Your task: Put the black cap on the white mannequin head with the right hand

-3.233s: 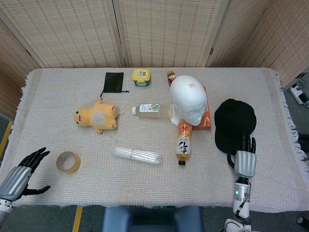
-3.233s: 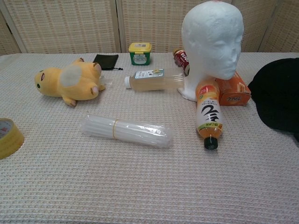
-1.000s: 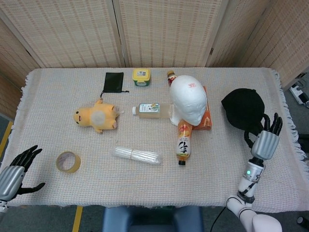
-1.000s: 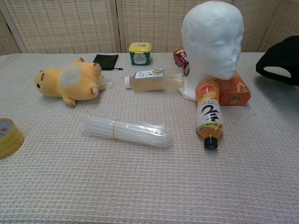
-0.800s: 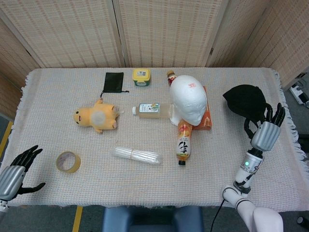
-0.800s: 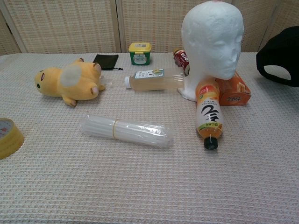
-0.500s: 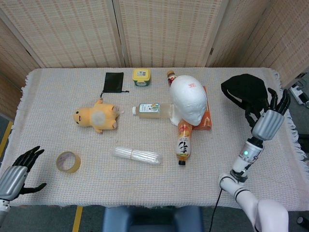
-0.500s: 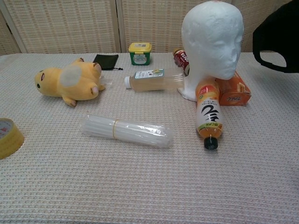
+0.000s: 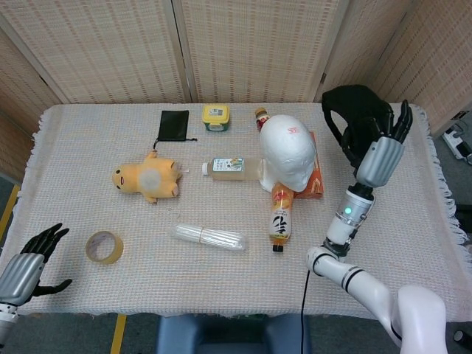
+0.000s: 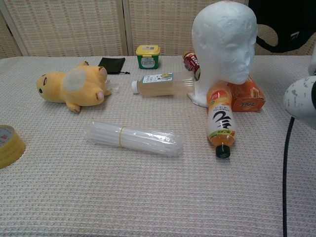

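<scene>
Black cap apparently in right hand

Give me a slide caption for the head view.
Right robot hand holds the black cap aloft beside the white mannequin head.

Worktop under woven cloth. Far edge: black pouch, green tub, small can. Middle: plush, clear bottle on side, mannequin head, orange box, orange bottle. Near: straw pack, tape roll.
</scene>
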Robot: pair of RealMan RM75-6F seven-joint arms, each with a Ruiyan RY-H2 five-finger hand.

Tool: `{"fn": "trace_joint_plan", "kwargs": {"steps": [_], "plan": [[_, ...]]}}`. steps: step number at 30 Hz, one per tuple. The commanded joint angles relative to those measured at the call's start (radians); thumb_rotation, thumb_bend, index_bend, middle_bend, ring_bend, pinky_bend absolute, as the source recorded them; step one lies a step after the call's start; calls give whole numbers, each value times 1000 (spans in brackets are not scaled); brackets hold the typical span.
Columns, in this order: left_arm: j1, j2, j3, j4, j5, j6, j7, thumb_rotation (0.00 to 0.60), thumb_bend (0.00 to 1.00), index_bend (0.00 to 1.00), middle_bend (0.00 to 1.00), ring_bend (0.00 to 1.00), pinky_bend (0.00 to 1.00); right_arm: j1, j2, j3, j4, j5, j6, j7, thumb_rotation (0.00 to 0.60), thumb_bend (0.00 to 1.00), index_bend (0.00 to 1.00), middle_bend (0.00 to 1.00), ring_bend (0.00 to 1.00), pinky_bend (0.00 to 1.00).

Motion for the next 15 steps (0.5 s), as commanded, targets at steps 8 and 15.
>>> {"fn": "trace_joint_plan", "kwargs": {"steps": [8, 15], "plan": [[5, 7, -9, -1, -11, 10, -6, 600, 205, 76, 0, 0, 149, 118, -72, -59, -85, -102, 28, -128, 600, 297, 909, 218, 0, 0], [8, 14, -9, 0, -3, 18, -24, 600, 205, 76, 0, 0, 149, 107, -92, -123, -79, -151, 40, -165, 600, 296, 908, 218, 0, 0]]}}
